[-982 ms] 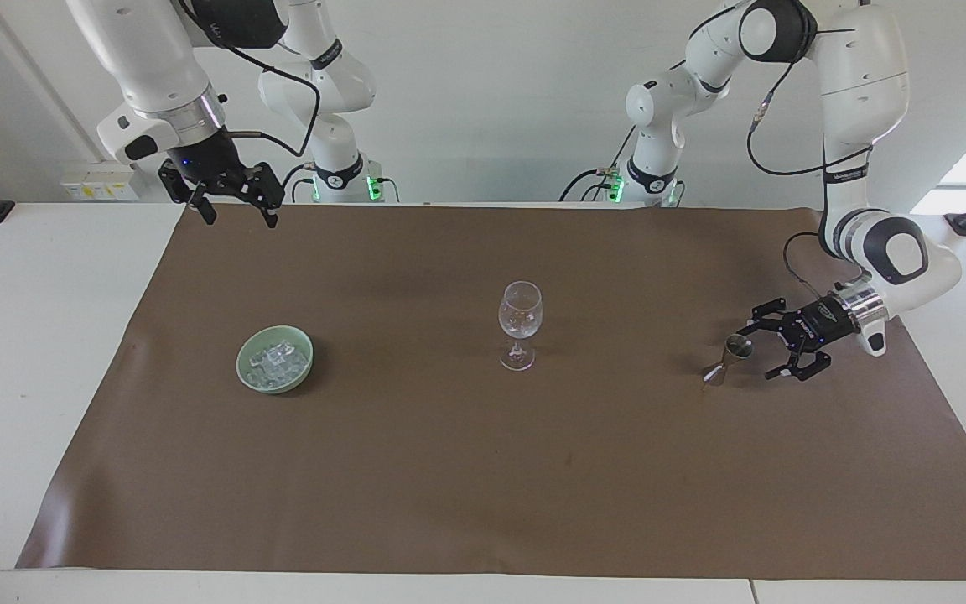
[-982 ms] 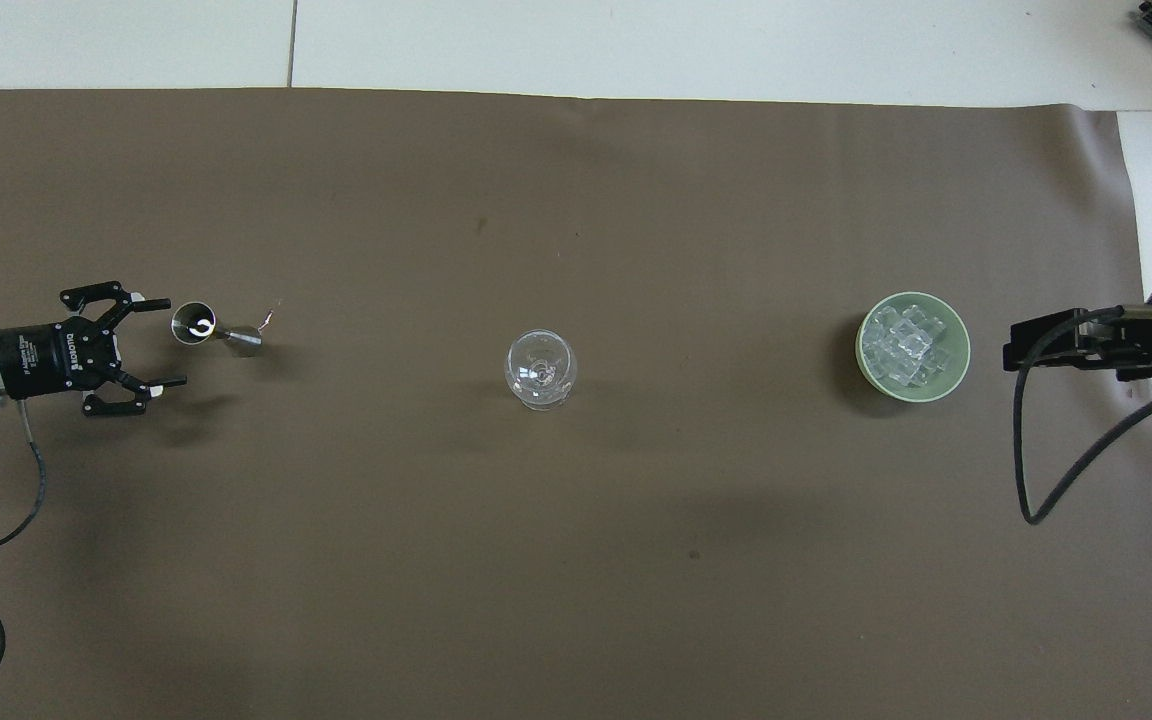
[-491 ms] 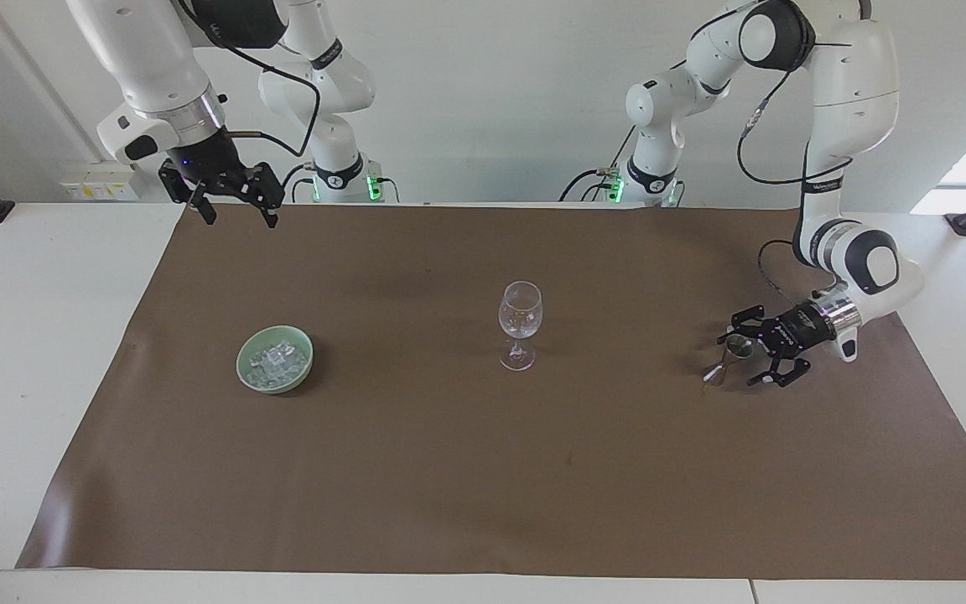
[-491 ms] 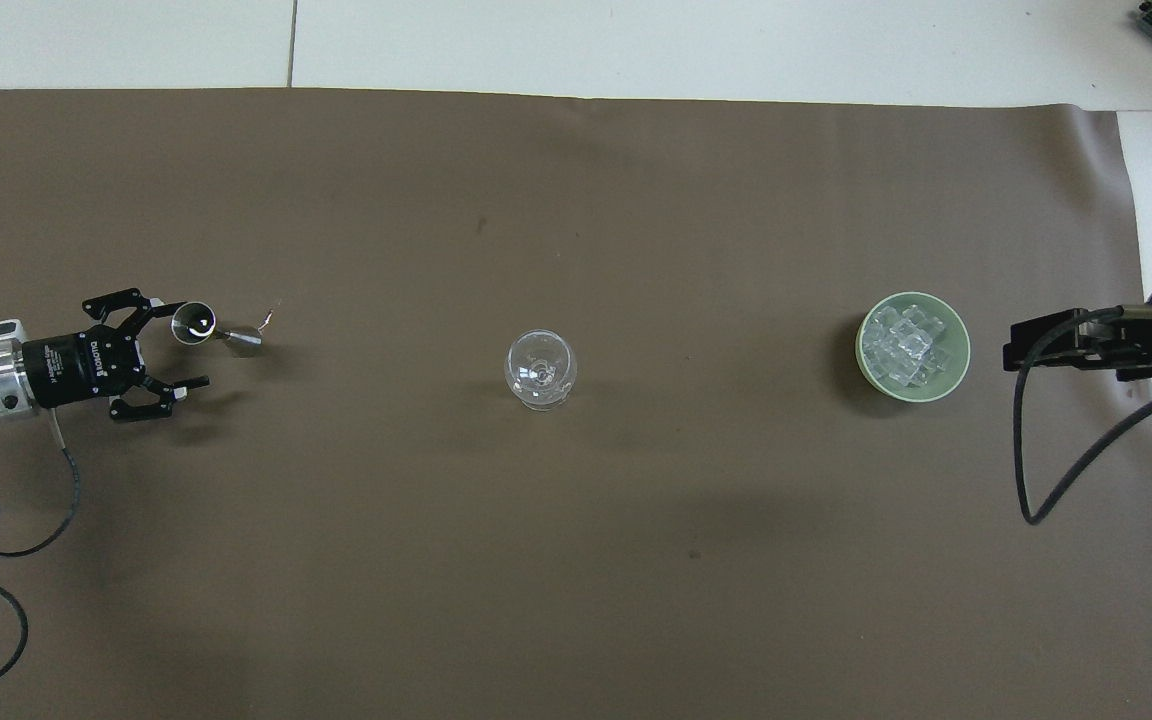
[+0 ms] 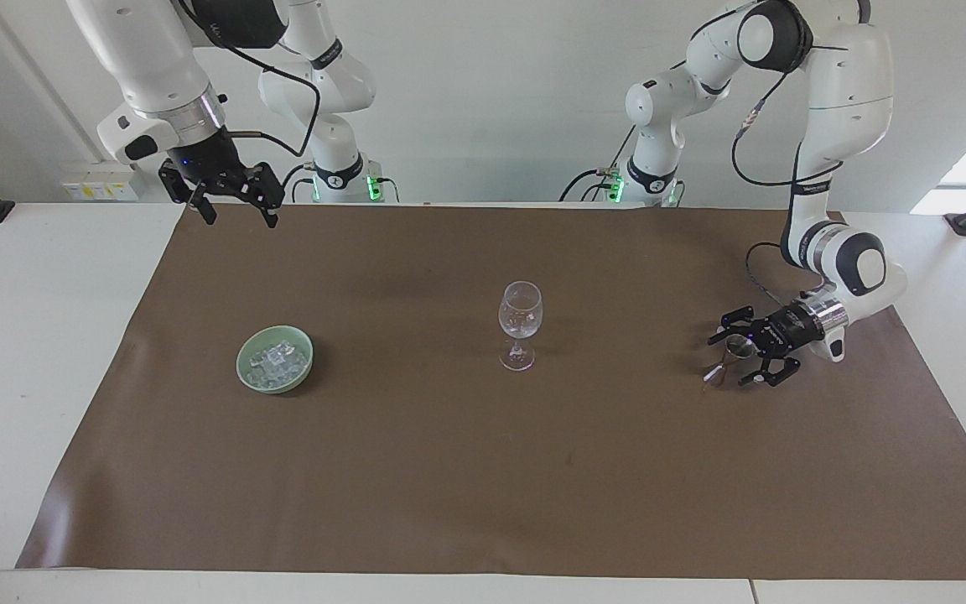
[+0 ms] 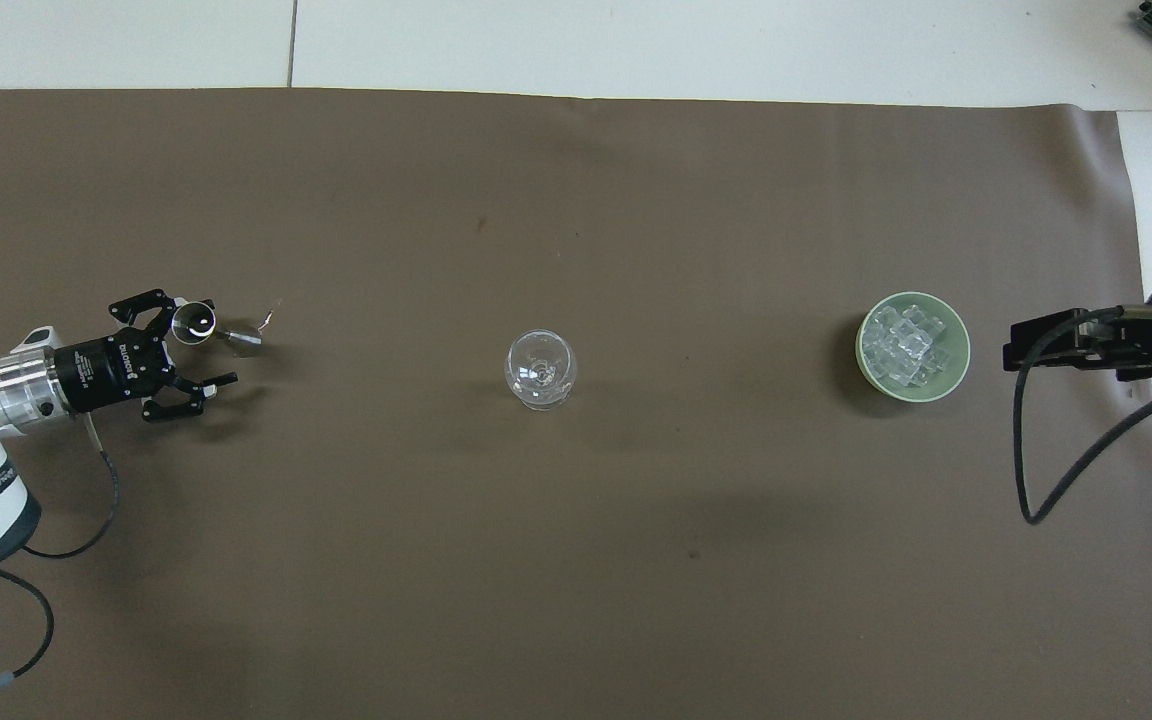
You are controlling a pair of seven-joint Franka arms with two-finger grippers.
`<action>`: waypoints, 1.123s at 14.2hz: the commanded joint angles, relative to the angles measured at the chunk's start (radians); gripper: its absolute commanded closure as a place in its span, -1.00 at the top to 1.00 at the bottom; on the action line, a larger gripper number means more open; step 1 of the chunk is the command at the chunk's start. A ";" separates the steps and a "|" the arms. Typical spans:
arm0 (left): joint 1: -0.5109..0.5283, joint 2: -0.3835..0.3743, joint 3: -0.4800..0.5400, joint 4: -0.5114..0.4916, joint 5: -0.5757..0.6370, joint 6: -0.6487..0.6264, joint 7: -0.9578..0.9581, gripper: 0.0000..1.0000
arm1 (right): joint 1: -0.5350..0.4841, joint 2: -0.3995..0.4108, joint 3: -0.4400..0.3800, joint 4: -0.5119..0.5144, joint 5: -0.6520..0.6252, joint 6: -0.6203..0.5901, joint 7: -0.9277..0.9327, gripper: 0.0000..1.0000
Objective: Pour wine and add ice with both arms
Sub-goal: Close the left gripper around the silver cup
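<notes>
Right arm: it waits, the right gripper (image 5: 235, 211) hanging high over the short side edge of the brown mat (image 5: 483, 470), at its own end of the tabletop (image 5: 30, 335); jaws spread, nothing in them.

Left gripper (image 5: 734, 359): low, lying almost level just above the mat at the left arm's end, jaws wide and pointing toward the middle of the tabletop; they hold nothing.

Metal jigger (image 5: 733, 352): a small steel double-cone measure, upright, its open mouth showing as a bright ring from overhead (image 6: 195, 322). It sits right at the mouth of the left jaws, tucked near one finger rather than centred between the two. I cannot tell whether that finger touches it.

What the move turns on: I judge the jigger is the thing to be taken for the pour. Its long axis is vertical and the jaws come at it sideways, so a squeeze across the narrow waist looks right, once the gripper shifts to bring it midway.

Wine glass (image 5: 520, 325): clear, stemmed, upright mid-mat, seemingly empty, well apart from both grippers.

Ice (image 5: 278, 361): a heap of small clear whitish cubes in a pale green bowl (image 5: 245, 367) toward the right arm's end; the right arm is much the nearer to it.

Progress: nothing poured, no ice in the glass, as I read it.
</notes>
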State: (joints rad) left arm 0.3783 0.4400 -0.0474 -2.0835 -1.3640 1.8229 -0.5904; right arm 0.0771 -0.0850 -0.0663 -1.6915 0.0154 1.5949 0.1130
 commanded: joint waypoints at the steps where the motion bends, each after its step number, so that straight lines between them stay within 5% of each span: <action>1: -0.006 -0.001 0.009 -0.020 -0.052 -0.037 0.027 1.00 | 0.001 -0.016 -0.003 -0.019 0.006 0.011 -0.026 1.00; 16: 0.007 0.043 0.009 -0.020 -0.145 -0.109 0.043 0.82 | 0.001 -0.016 -0.003 -0.019 0.006 0.011 -0.026 1.00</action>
State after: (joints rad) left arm 0.3825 0.4815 -0.0447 -2.0909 -1.4832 1.7437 -0.5728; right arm 0.0771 -0.0850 -0.0663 -1.6915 0.0154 1.5949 0.1130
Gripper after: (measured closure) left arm 0.075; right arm 0.000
